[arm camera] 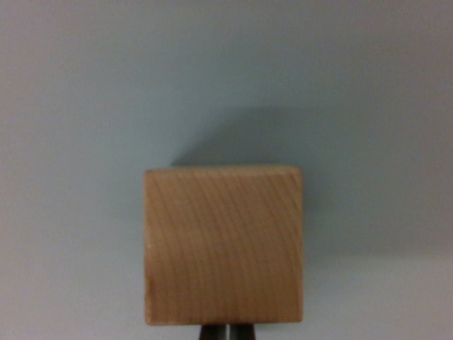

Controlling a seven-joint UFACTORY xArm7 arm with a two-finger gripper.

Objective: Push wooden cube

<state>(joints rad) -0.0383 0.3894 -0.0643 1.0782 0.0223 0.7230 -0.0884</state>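
Bare pale tabletop (71,106) is seen on the wrist view's left. At centre and low, the wooden cube (224,244) rests, with the tool (228,333) seemingly nearly closed against its near edge, grasping nothing. The push is judged begun or imminent; its progress cannot be told.

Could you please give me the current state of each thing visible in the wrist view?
Cube: lying flat on the surface, square to the camera, whole, shadow cast behind it.
Gripper: only dark tips show at the bottom edge, right behind the cube; fingers close together, touching or not cannot be told.
Surface: plain grey-blue.
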